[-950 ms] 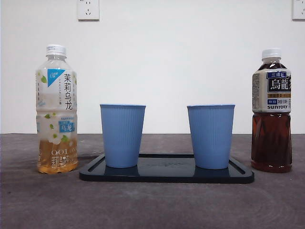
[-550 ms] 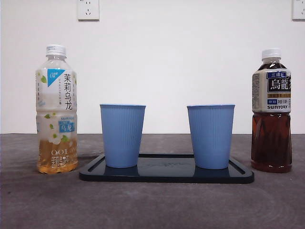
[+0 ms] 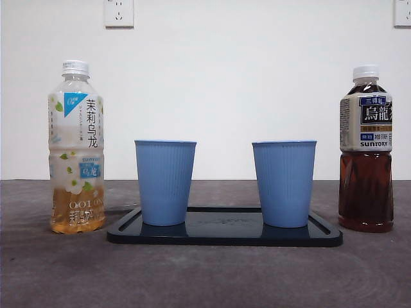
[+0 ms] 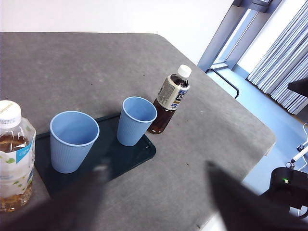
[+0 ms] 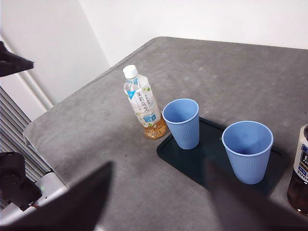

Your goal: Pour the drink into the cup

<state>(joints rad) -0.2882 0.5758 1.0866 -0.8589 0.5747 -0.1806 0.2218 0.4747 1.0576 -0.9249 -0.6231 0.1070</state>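
A grey table (image 3: 205,276) carries everything, and a flat black tray (image 3: 225,232) lies at its middle, well in from the edges. Toward one end of the table, just beside the tray, stands the dark oolong tea bottle (image 3: 366,149), upright and white-capped, its brown drink reaching up to the neck; toward the opposite end stands the pale jasmine tea bottle (image 3: 76,147), also upright and capped, with amber drink only in its lower part. On the tray stand two blue ribbed cups, both upright and well apart from each other — the left cup (image 3: 165,182) near the pale bottle, the right cup (image 3: 284,183) near the dark one. The wrist views look down into both cups and show nothing but blue inside. Neither arm touches anything: the left gripper (image 4: 159,202) hangs high above the table with its jaws spread wide, and the right gripper (image 5: 159,202) likewise hovers aloft, jaws parted — both only blurred dark shapes.
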